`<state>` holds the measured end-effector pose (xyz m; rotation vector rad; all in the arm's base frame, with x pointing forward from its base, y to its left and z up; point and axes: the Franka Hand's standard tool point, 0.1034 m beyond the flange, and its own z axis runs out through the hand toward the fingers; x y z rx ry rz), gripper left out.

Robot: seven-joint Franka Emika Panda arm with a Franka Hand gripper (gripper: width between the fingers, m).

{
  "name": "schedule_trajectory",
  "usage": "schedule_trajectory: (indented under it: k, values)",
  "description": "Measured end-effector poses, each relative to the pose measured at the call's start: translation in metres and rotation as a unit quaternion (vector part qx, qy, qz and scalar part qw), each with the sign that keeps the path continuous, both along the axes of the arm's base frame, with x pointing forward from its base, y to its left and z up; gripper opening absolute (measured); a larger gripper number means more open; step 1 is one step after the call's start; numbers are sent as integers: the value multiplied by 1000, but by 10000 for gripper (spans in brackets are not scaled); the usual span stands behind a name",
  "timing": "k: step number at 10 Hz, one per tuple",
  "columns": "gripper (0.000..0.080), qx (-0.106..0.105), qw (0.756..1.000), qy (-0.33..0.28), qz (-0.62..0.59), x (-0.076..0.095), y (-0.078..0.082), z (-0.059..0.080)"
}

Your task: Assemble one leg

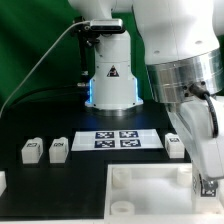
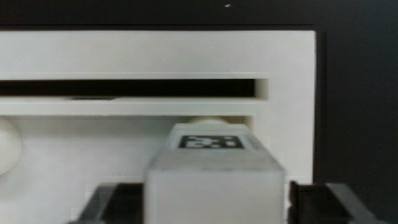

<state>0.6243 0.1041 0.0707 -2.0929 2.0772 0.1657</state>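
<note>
Here, nearest my wrist camera, the leg (image 2: 219, 165) sits clamped between my fingers (image 2: 111, 203), its marker tag facing sideways, so my gripper (image 2: 217, 205) is grasping the leg. Just beyond it lies the tabletop board (image 2: 160, 60), white with a dark slot. I judge the step in hand is twisting the leg into a corner socket, where it already stands upright. In the exterior view my arm (image 1: 185, 90) hangs low over the board. Farther back, spare legs (image 1: 59, 149) flank the marker board (image 1: 117, 139).
</note>
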Motion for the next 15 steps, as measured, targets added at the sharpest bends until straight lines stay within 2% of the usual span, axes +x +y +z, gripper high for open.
schedule_trajectory:
  k: [1, 2, 3, 7, 8, 10, 11, 12, 13, 14, 15]
  values:
    - [510, -5, 999, -16, 45, 2, -1, 0]
    - [510, -22, 990, -57, 127, 8, -3, 0]
    - [624, -39, 970, -91, 220, 7, -3, -2]
    - [649, -64, 899, -126, 414, 5, -6, -5]
    - [649, -68, 866, -125, 480, 3, -4, -6]
    - [649, -67, 757, -103, 642, 0, 6, -7]
    - [649, -69, 741, -105, 660, 1, 5, -6]
    - [649, -68, 769, -100, 628, 0, 4, -7]
    - [549, -69, 766, -100, 631, 1, 4, -7]
    - [549, -68, 790, -96, 601, 0, 4, -7]
    - [367, -67, 822, -88, 558, 0, 5, -7]
